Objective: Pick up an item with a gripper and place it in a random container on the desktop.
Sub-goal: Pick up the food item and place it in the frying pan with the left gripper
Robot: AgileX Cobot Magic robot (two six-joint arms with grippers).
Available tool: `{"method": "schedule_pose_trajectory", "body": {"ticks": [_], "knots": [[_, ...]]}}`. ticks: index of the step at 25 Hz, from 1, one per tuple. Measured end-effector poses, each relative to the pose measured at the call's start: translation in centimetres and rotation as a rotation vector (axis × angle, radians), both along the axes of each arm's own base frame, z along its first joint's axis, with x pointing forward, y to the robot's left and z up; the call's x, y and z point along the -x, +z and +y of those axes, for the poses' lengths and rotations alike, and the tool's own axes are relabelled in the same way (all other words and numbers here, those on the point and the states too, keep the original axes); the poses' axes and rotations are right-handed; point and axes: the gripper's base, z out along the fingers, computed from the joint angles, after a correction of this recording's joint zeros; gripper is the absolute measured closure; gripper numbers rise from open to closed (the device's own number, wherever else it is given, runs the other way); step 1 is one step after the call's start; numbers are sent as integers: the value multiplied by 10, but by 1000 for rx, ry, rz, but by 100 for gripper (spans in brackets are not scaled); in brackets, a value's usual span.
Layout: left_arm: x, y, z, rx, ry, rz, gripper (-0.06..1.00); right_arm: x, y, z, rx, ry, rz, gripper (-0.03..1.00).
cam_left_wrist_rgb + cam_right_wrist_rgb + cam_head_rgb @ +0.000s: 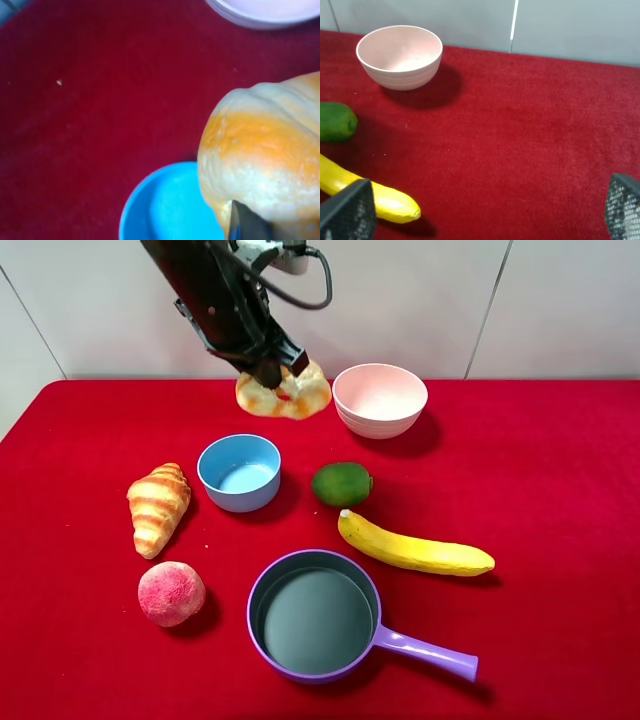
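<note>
Two grippers. Left gripper (272, 370) is clamped on the ring-shaped pastry (300, 395) at the far side of the red table (560, 470), just left of the pink bowl (380, 400). Right gripper (485, 207) is spread wide. Purple pan (251, 615) sits near-centre, well apart from the pastry.

The ring-shaped pastry (290, 398), golden-brown and cream, is gripped by the left claw (272, 375) and held tilted above the far side of the red-clothed desk (560, 490). The purple-rimmed pan (251, 612), grey-green inside, is set upright near the front edge, well apart from the pastry, with its lilac handle (425, 650) pointed rightward.
</note>
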Motion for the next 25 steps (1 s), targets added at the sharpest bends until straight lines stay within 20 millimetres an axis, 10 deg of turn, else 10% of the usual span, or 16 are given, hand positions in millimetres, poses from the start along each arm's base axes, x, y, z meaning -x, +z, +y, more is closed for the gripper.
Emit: {"method": "schedule_pose_trajectory", "body": {"ticks": [25], "knots": [[101, -38, -43, -2, -167, 65, 69, 0, 0, 0, 0, 0, 0, 27]]}}
